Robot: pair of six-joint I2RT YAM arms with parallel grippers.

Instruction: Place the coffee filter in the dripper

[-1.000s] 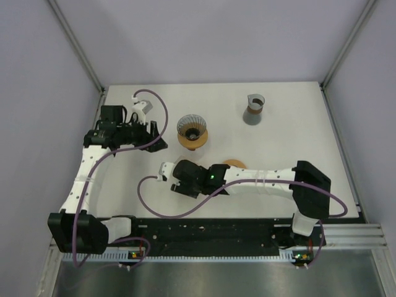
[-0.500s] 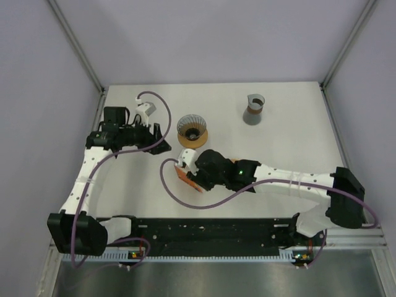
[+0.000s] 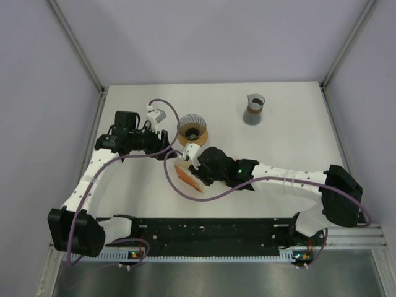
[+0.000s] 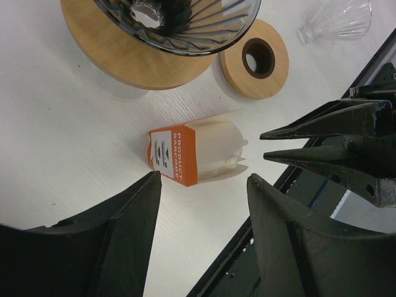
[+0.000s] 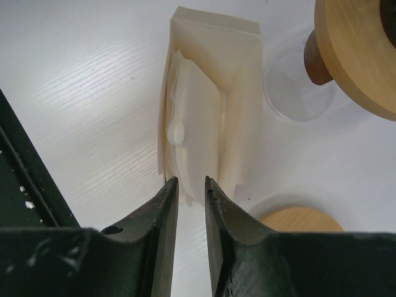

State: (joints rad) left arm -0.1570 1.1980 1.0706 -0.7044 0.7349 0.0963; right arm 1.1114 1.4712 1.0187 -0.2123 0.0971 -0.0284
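over the last second the left arm has swung in toward the dripper (image 3: 192, 130). the left gripper (image 3: 164, 138) now sits just left of the dripper's wooden collar, fingers spread wide and holding nothing. its wrist camera looks past them (image 4: 204, 179) at the dripper's ribbed glass cone (image 4: 173, 25).

the right gripper (image 3: 190, 166) has come from further toward the near edge to the near side of the dripper. there it points at the orange filter box (image 3: 185, 176), which has not shifted in the last half second. the box (image 4: 174, 154) lies on its side on the table (image 3: 297, 142), near the dripper on its near side and not touching it. its open end faces away from the left gripper.

the coffee filters (image 4: 218, 148) stick out of that open end as a cream stack, none yet lifted free. the right fingers (image 5: 166, 247) stand only a thin slit apart at the stack's loose edge (image 5: 185, 133). from the left wrist their tips (image 4: 266, 143) look just clear of the paper, so i judge nothing is pinched yet.

a loose wooden ring (image 4: 272, 77) lies beside the dripper's base, close to the box, and a glass server (image 3: 253, 109) stands well off to the dripper's right.

the move reads as the reach being over and the pick about to start: one sheet must be separated before anything goes into the dripper, which is empty.
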